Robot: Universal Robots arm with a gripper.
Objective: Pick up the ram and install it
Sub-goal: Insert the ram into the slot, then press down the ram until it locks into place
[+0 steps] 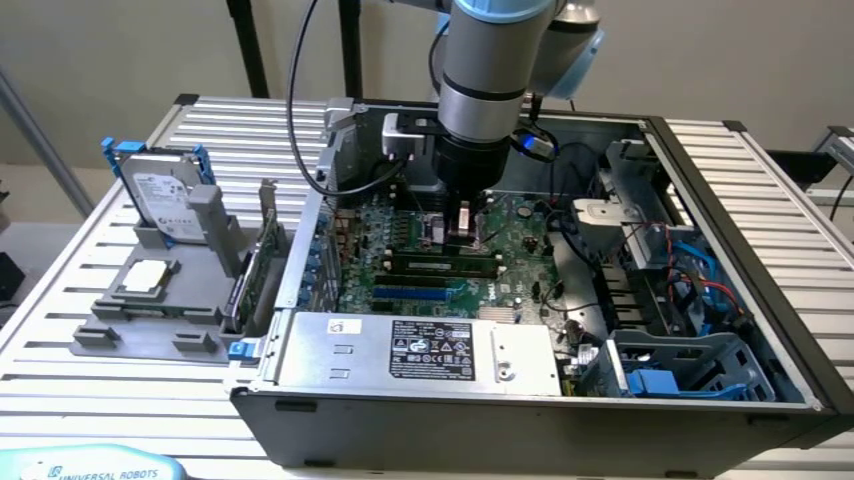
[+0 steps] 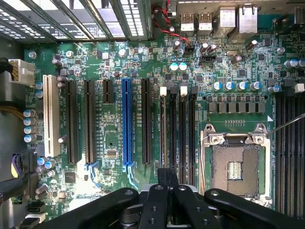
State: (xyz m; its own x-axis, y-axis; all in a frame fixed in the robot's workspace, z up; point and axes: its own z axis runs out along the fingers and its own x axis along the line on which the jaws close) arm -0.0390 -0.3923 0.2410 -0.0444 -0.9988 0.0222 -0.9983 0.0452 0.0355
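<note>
- The black two-fingered gripper [image 1: 461, 222] hangs clenched over the green motherboard [image 1: 514, 225] inside the open grey computer case [image 1: 534, 415] on the slatted metal tabletop [image 1: 80, 390].
- A long green ram stick [image 1: 435, 266] lies seated in a slot just beside the gripper.
- Nothing seems held, though the fingertips are partly hidden; installation looks largely done.

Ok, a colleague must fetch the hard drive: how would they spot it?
Left of the open computer case in the exterior view sits a grey holder. The silver hard drive stands upright in it, the only part there with blue rails.
</note>
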